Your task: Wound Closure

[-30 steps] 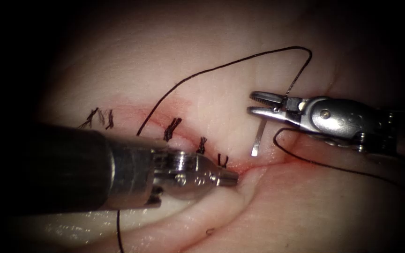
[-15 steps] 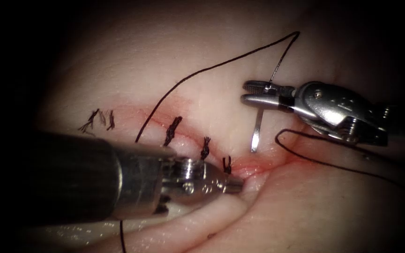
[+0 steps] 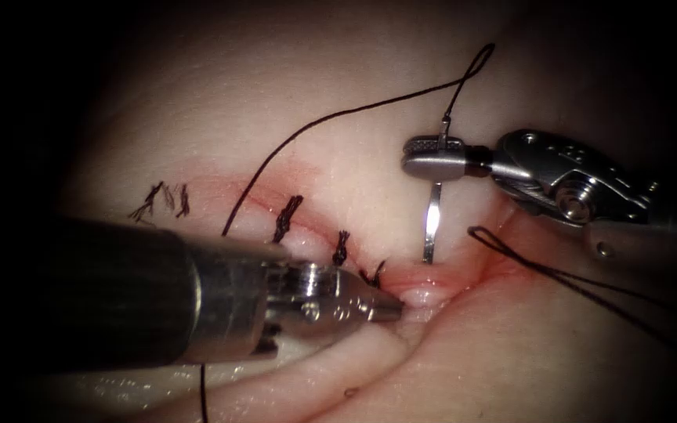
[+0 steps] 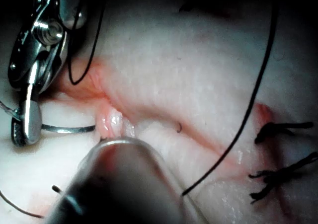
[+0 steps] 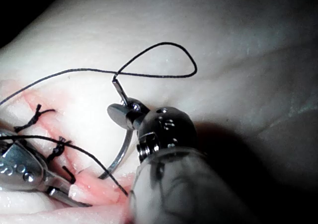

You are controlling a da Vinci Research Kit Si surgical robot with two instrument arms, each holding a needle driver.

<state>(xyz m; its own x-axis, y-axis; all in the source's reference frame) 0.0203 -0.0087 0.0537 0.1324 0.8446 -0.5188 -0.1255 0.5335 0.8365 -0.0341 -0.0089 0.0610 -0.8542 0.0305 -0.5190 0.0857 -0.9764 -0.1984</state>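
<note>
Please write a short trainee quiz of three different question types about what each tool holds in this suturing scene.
1. True or false: the right arm's silver needle driver holds the curved steel needle near its thread end.
2. The left arm's silver needle driver grips: A) the black thread; B) the pale tissue edge at the cut; C) nothing.
3. Fill in: the needle's tip points down at the red-stained ___, right of the black stitches.

Key: 1 true; 2 B; 3 cut.
</note>
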